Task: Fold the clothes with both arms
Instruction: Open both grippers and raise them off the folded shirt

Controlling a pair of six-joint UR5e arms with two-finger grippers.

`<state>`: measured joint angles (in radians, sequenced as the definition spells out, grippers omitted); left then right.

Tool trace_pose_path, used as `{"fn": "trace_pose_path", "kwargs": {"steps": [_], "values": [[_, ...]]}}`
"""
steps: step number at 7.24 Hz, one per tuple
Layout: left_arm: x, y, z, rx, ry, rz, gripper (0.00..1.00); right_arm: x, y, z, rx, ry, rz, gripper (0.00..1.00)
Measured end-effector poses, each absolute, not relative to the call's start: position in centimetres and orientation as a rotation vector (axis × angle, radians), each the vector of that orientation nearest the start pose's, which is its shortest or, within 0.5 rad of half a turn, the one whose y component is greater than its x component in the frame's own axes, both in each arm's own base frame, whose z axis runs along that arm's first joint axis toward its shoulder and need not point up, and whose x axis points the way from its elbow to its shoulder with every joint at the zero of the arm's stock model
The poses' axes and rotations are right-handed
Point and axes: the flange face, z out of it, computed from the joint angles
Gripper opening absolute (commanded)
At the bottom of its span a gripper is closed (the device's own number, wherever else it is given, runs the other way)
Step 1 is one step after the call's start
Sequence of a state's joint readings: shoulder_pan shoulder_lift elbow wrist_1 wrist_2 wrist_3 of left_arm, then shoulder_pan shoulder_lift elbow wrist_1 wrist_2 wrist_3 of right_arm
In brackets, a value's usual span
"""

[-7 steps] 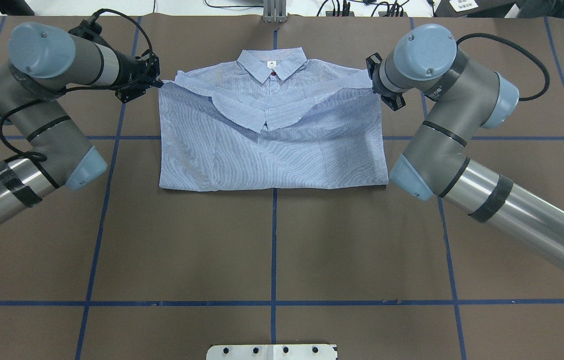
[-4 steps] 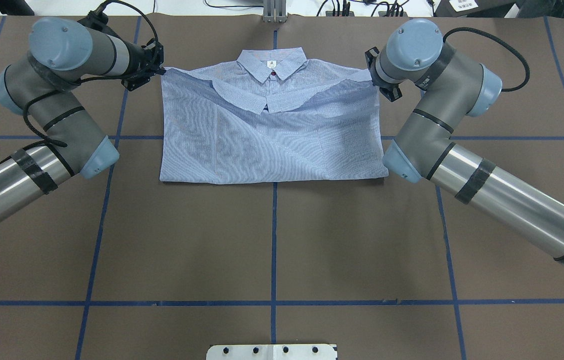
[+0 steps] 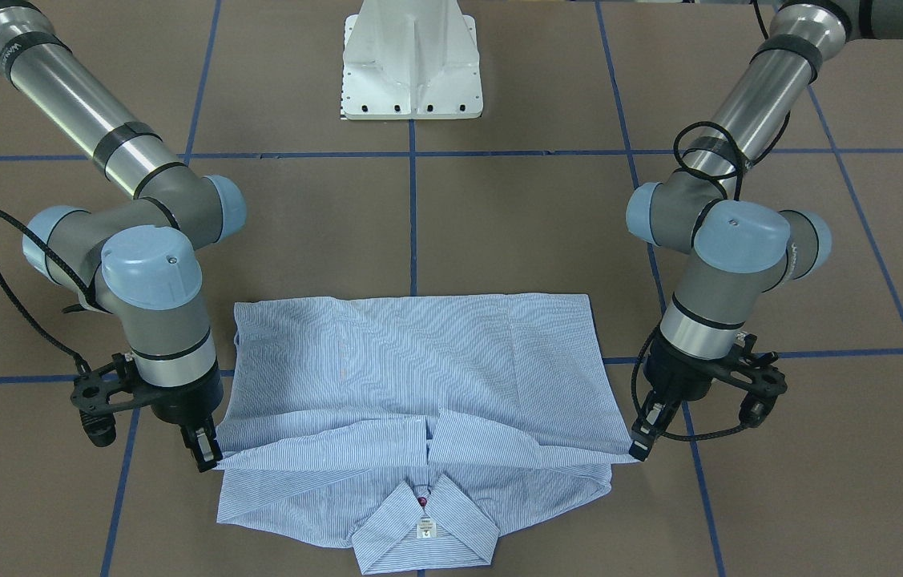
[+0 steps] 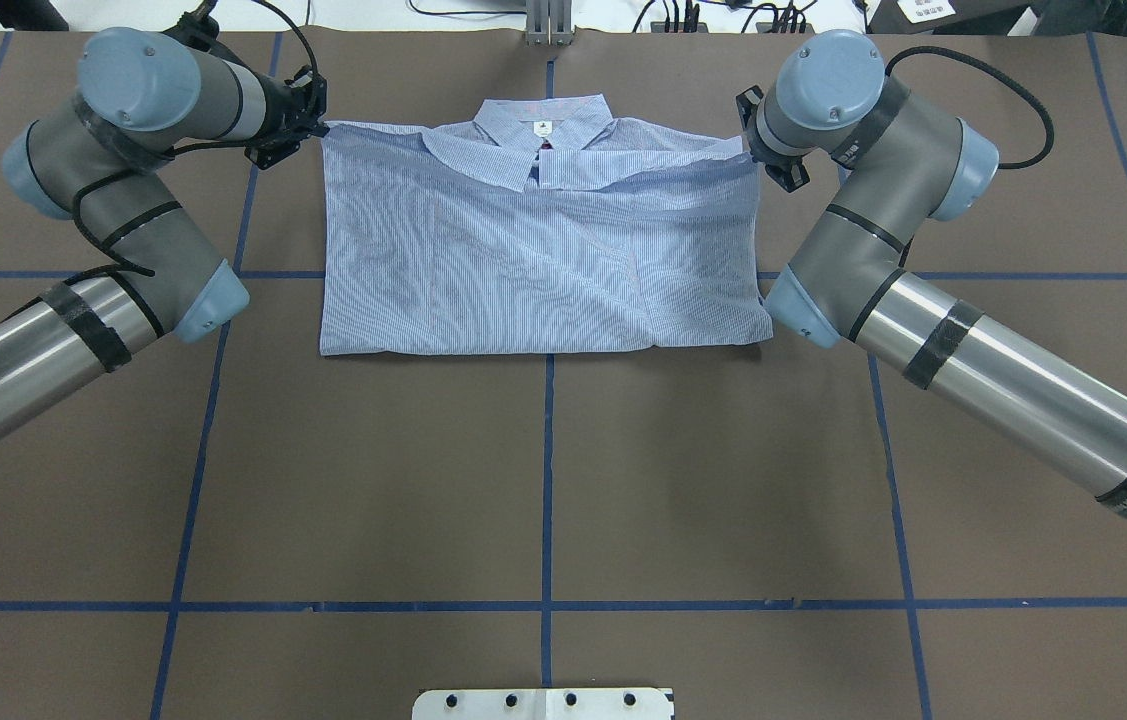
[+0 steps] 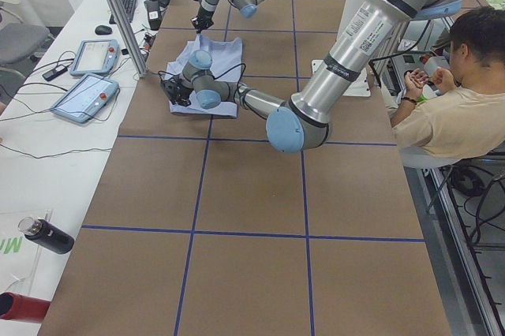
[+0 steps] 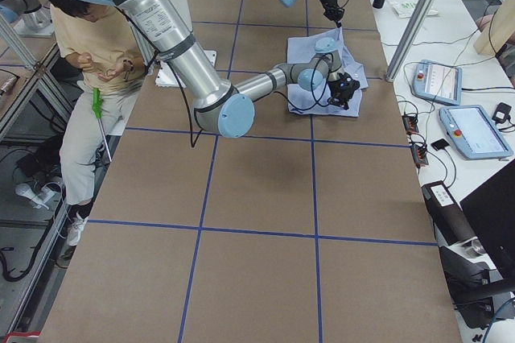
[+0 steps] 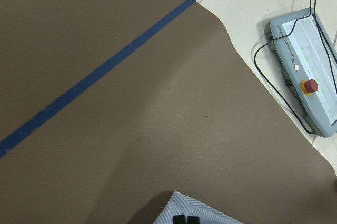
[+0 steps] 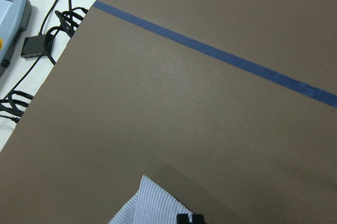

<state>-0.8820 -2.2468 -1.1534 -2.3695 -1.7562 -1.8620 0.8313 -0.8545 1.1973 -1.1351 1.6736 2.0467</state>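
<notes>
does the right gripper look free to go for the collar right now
Probably not: the right gripper is shut on a folded corner of the shirt and must let go first. The collar itself lies uncovered.

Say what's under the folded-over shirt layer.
Under it lies more of the shirt; only the collar, neck label, a red button and a shoulder strip show. Whatever else lies beneath is hidden.

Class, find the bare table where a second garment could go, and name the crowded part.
Free: the broad brown table between the shirt and the white base plate. Crowded: the far strip, where the left gripper and right gripper pinch its corners.
</notes>
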Motion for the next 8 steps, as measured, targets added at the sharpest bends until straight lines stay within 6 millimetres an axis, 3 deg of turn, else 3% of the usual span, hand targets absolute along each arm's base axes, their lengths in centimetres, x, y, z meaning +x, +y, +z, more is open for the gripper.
{"fn": "trace_pose_path", "kwargs": {"steps": [1, 2, 3, 5, 7, 8], "values": [[41.1, -68.1, 35.8, 0.158, 1.104, -0.960, 0.20, -44.2, -66.7, 35.3, 0.044, -0.831, 1.196, 0.00], [41.4, -68.6, 36.4, 0.164, 1.104, -0.962, 0.22, -44.3, -66.9, 35.3, 0.046, -0.830, 1.196, 0.37], [41.6, -68.8, 37.0, 0.166, 1.102, -0.963, 0.30, -44.5, -67.1, 35.4, 0.050, -0.832, 1.196, 0.61], [41.7, -69.0, 37.2, 0.169, 1.103, -0.960, 0.35, -44.8, -67.4, 35.0, 0.054, -0.839, 1.194, 0.76], [41.4, -69.1, 36.1, 0.182, 1.132, -0.952, 0.36, -44.3, -67.1, 33.6, 0.053, -0.872, 1.195, 0.78], [40.7, -69.2, 35.4, 0.192, 1.150, -0.949, 0.35, -43.8, -65.1, 33.0, 0.046, -0.910, 1.176, 0.80]]}}
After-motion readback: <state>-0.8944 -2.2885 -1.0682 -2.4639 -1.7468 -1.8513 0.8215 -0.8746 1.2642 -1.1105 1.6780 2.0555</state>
